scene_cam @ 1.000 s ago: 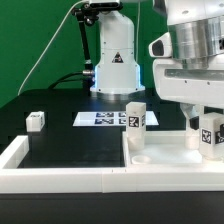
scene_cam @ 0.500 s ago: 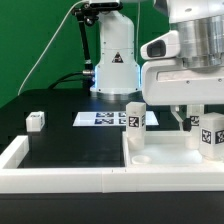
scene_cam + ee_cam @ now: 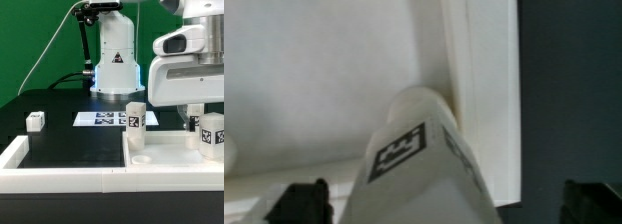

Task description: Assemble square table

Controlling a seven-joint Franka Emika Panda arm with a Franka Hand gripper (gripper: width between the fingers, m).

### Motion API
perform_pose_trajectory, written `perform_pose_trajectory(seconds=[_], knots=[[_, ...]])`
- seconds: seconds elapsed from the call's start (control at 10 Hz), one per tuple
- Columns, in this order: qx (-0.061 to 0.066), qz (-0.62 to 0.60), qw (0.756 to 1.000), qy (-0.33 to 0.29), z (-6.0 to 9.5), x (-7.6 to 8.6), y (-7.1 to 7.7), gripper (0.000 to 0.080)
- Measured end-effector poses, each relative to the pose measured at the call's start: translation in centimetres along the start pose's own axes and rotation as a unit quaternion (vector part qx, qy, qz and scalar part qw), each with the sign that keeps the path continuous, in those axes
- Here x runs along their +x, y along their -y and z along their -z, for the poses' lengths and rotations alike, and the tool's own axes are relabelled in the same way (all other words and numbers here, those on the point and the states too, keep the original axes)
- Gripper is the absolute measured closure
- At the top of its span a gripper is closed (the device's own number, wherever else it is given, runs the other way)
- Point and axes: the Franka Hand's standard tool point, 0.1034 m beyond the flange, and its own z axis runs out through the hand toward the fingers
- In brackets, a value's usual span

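The white square tabletop [image 3: 168, 150] lies flat at the exterior view's right, inside the border wall. Three white tagged legs stand upright on it: one at its far left corner [image 3: 135, 116], one at its far right [image 3: 210, 131], one at its near right. My gripper [image 3: 205, 113] hangs just above the near right leg, open, with one dark finger [image 3: 192, 120] beside the leg's top. In the wrist view that leg [image 3: 416, 160] rises between my gripper's [image 3: 446, 205] two fingertips [image 3: 304, 200], which stand apart from it on both sides. A small white tagged piece [image 3: 36, 121] sits on the black table at the left.
The marker board [image 3: 98, 118] lies behind the tabletop, in front of the robot base [image 3: 115, 65]. A low white border wall [image 3: 60, 180] runs along the front and left. A round bump or hole [image 3: 140, 157] marks the tabletop's near left corner.
The gripper has opened off the near right leg and shifted slightly at the same height; the leg stays standing on the tabletop. Nothing else has moved.
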Motion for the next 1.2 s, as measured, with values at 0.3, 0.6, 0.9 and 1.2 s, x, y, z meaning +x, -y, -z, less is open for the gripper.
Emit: perform_pose_trajectory(seconds=[0.3, 0.6, 0.9, 1.2], knots=[[-0.001, 0.085, 0.996, -0.01, -0.06, 0.26, -0.38, 0.015], [-0.002, 0.135, 0.991, -0.009, -0.16, 0.31, -0.95, 0.0239], [-0.001, 0.132, 0.991, -0.009, -0.16, 0.31, -0.98, 0.0509], [0.001, 0.07, 0.997, -0.009, -0.18, 0.31, -0.98, 0.0509]])
